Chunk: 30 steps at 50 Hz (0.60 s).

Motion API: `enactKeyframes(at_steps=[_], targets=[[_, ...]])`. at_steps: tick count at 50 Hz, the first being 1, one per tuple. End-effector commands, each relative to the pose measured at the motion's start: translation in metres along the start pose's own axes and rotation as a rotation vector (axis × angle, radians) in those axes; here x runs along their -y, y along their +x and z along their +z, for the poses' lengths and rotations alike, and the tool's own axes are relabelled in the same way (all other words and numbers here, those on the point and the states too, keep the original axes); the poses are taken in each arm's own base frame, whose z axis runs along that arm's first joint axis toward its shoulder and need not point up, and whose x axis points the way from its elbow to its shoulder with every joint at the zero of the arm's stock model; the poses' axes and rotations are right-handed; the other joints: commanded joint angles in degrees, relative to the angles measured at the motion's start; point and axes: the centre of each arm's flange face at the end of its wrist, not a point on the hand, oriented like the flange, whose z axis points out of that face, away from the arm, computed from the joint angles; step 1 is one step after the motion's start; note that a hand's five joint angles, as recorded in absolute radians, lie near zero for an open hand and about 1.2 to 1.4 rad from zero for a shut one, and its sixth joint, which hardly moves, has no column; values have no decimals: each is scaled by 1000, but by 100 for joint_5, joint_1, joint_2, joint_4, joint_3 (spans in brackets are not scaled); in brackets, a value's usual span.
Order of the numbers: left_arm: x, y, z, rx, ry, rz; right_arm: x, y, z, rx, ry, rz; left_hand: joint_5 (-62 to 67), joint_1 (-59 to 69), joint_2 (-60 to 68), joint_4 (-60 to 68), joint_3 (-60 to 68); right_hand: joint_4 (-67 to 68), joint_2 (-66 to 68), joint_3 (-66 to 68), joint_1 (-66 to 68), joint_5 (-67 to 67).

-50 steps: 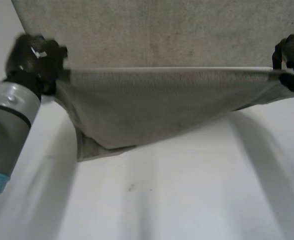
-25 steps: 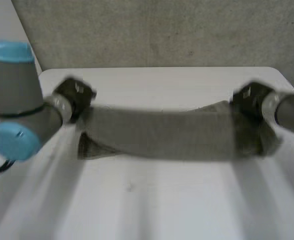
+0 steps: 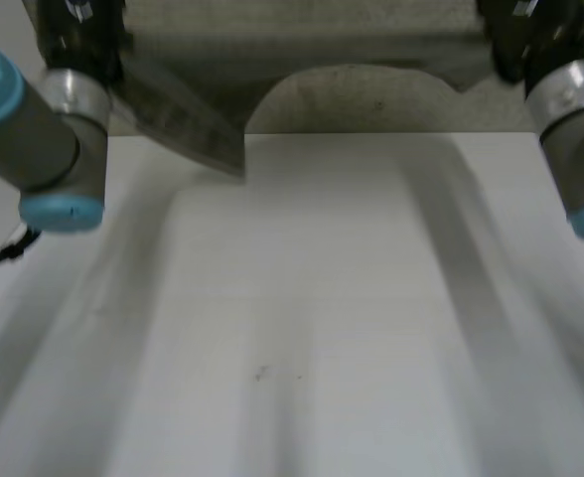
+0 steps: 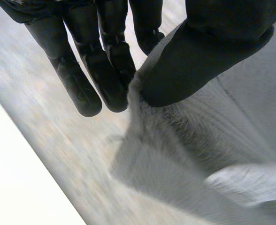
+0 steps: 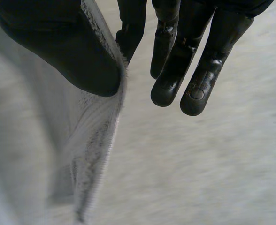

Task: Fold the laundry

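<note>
Both hands up at the far side, one at each upper corner of the head-view frame. Left hand (image 4: 105,70): thumb pinches the cloth (image 4: 208,150) against the fingers, on an edge, likely a corner. Right hand (image 5: 67,51): same, thumb clamps the hemmed edge against one finger, the other fingers straight and free.

Head view: cloth spans the top of the frame between the hands. A flap hangs at upper left across the far edge of the table (image 3: 322,318); can't tell if it touches.

My read on handling: light, soft, zero stiffness, sags mid-span, follows the corners. Textured weave, not slippery, so a pinch should hold. Best hold is the hem at the corners.
</note>
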Motion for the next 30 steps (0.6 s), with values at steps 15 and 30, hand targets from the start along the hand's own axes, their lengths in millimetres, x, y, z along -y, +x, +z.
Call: enactKeyframes(at_steps=[15, 30], targets=[[-105, 19, -175, -468, -545, 306, -71, -105, -154, 715, -587, 138, 1026, 1077, 1025, 1024, 1024, 1167, 4579, 1218, 2486, 1317], [-44, -28, -221, -789, -725, 445, -11, -28, -189, 885, -661, -50, 1026, 1077, 1025, 1024, 1024, 1167, 4579, 1218, 2486, 1317]])
